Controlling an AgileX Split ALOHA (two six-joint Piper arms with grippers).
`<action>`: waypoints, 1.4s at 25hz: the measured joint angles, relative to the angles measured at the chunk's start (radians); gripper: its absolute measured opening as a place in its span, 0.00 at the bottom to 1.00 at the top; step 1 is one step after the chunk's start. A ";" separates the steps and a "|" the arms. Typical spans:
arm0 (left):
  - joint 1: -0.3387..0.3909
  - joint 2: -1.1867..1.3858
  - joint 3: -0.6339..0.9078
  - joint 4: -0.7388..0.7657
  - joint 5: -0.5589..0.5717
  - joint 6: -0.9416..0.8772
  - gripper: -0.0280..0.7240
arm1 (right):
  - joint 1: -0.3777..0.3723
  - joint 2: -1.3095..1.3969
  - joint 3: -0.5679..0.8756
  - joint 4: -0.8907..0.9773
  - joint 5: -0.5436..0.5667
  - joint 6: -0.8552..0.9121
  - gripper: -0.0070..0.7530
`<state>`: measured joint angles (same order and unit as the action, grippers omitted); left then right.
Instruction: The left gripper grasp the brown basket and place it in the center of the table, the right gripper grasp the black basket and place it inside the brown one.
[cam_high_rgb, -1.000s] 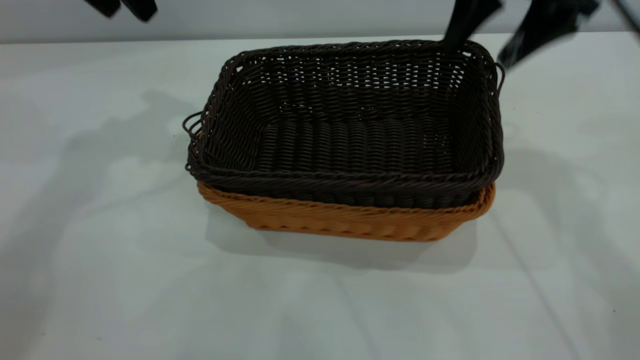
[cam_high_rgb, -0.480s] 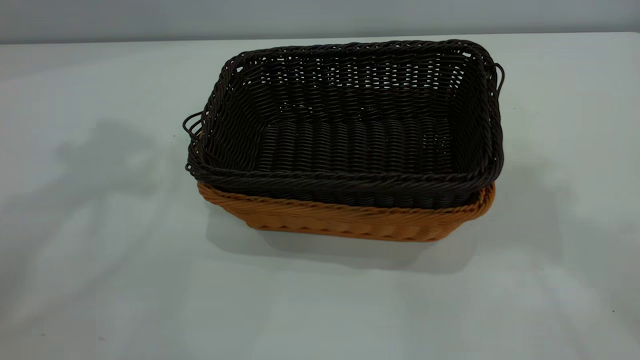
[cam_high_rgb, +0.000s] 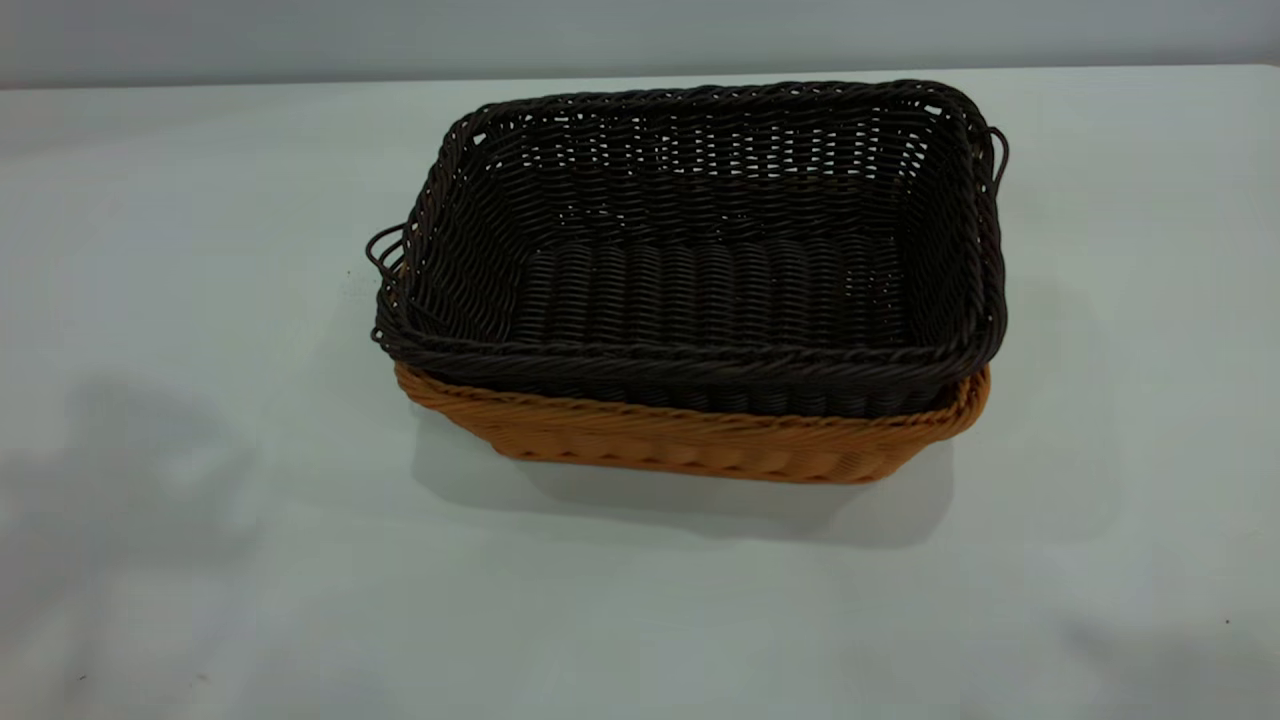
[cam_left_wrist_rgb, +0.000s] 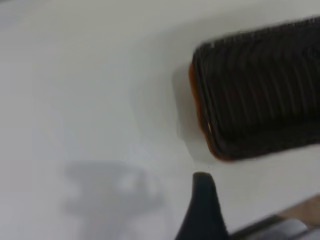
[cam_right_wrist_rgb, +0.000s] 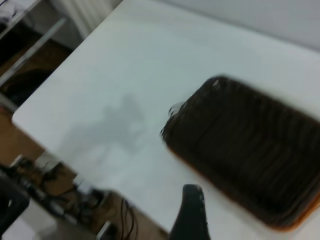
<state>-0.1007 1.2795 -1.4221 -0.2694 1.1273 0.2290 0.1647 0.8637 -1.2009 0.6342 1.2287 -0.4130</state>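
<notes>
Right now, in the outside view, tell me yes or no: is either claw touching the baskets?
No. Neither claw appears in that view; the black basket sits nested in the brown basket on the table untouched.

1. Table (cam_high_rgb: 200, 560): large, plain, pale grey-white flat tabletop; soft grey shadows lie toward 8 o'clock and 4 o'clock.
2. Brown basket (cam_high_rgb: 700, 445): rectangular orange-tan woven wicker tray with braided rim, standing directly on the tabletop near its centre, slightly toward 12 o'clock. Its rim and front wall show beneath the dark basket nested in it.
3. Basket shadow: cast on the tabletop at 6 o'clock of the tray.
</notes>
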 joint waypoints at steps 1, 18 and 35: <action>0.000 -0.018 0.047 0.001 0.004 -0.008 0.71 | 0.000 -0.043 0.053 0.001 -0.011 -0.008 0.74; 0.000 -0.717 0.628 0.029 0.034 -0.091 0.71 | 0.000 -0.644 0.566 -0.279 -0.087 0.085 0.74; 0.000 -1.130 0.809 0.277 0.034 -0.192 0.71 | 0.000 -0.821 0.707 -0.352 -0.111 0.086 0.74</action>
<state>-0.1007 0.1492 -0.6130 0.0079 1.1615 0.0370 0.1647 0.0431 -0.4939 0.2817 1.1176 -0.3270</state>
